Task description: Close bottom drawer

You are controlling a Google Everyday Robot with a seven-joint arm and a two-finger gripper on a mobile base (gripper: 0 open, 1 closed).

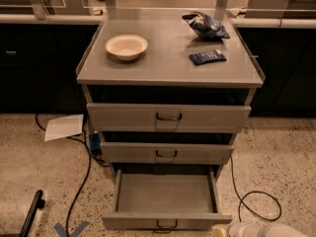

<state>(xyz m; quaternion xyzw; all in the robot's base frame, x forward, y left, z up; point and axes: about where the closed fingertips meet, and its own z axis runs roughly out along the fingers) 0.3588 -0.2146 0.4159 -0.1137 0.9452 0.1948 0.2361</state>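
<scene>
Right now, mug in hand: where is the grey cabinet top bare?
Bare: the strip between the white round bowl and the flat dark blue packet, and the front edge of the grey cabinet top. Crowded: back right, around the crumpled blue bag. The gripper sits by the front right corner of the open grey bottom drawer.

On the table [168,70], a bowl [126,47] sits left, a bag [205,25] back right, and a packet [207,57] before the bag. Under the middle drawer [138,153], the bottom drawer [165,194] juts forward. The gripper [222,229] is just beside its front right corner. Paper [64,127] lies on the floor, left.
</scene>
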